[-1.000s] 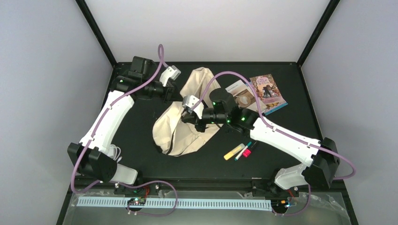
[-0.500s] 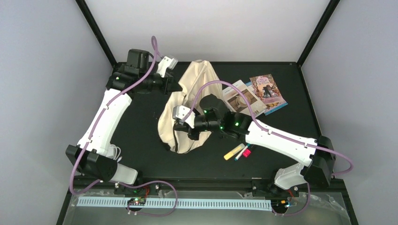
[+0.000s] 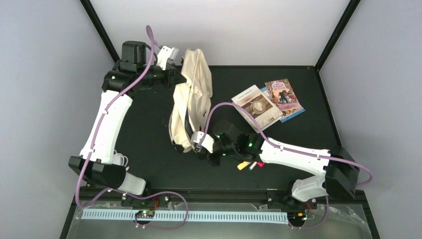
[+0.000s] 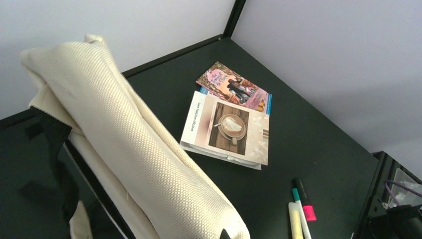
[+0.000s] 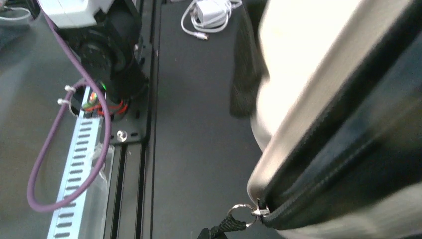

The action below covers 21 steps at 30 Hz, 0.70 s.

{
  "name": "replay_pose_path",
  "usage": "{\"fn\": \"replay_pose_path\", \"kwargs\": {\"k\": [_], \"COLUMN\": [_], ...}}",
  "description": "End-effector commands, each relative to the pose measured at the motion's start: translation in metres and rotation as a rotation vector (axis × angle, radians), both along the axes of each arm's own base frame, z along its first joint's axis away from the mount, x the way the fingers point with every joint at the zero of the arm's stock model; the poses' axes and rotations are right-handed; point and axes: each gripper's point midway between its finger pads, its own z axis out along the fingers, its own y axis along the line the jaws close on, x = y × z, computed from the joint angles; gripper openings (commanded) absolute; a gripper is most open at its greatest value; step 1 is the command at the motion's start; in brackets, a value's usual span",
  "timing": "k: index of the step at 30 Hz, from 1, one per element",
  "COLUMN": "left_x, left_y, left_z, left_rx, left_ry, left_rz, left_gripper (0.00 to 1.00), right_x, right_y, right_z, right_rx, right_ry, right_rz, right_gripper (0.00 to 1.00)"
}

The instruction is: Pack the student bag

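Packing has barely begun, as far as the views show. The student bag, a soft cream backpack, is hoisted just left of the middle of the black table. Its top is raised against the back wall and its lower end sags toward the middle of the table.

The left gripper is pressed into the bag's upper edge. Nothing else holds the fabric up, so I judge it to be clamped there, though its own camera does not show its fingers. The right gripper sits at the bag's near, lower end. Its wrist view shows a zipper ring with a dark tab running off the bottom of the frame. Whether the fingers are pinching that tab cannot be told, nor how far the zipper is undone.

Everything to be packed lies outside the bag. A coffee-cover book overlaps a purple-cover book toward the far right, well apart from the bag. A cluster of markers lies just beside the right forearm, near the front edge.

Bare tabletop stretches between the left arm and the bag. The bag's raised top is close to the rear wall, and the left elbow is near the corner post, so there is little slack that way. A white charger cable lies by the left arm's base.
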Motion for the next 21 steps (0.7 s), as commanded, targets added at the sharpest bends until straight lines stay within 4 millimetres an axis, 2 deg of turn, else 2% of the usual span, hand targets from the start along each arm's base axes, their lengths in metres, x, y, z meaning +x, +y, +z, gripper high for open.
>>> {"fn": "replay_pose_path", "kwargs": {"k": [1, 5, 9, 12, 15, 19, 21], "left_x": [0.008, 0.007, 0.004, 0.002, -0.001, -0.010, -0.018], "left_y": [0.007, 0.015, 0.023, 0.026, 0.034, 0.050, 0.058], "left_z": [0.042, 0.043, 0.045, 0.039, 0.018, -0.025, -0.051], "left_rx": [-0.037, -0.043, -0.053, -0.044, -0.020, 0.044, 0.097], "left_ry": [-0.156, -0.151, -0.141, -0.123, -0.073, -0.030, -0.017], "left_rz": [-0.003, -0.006, -0.009, -0.016, -0.009, -0.018, -0.044], "left_gripper": [0.01, 0.02, 0.02, 0.02, 0.02, 0.02, 0.14], "right_x": [-0.006, 0.014, 0.036, 0.049, 0.059, 0.069, 0.072], "right_y": [-0.018, -0.033, -0.041, -0.046, -0.055, -0.069, -0.074], "right_z": [-0.025, -0.048, -0.060, -0.070, -0.065, -0.042, -0.034], "right_rx": [-0.055, -0.068, -0.047, -0.053, -0.064, -0.045, -0.035], "right_ry": [0.057, 0.115, 0.117, 0.128, 0.094, 0.004, -0.027], "right_rz": [-0.047, -0.140, -0.227, -0.274, -0.318, -0.383, -0.405], "right_gripper": [0.01, 0.01, 0.01, 0.01, 0.01, 0.01, 0.01]}}
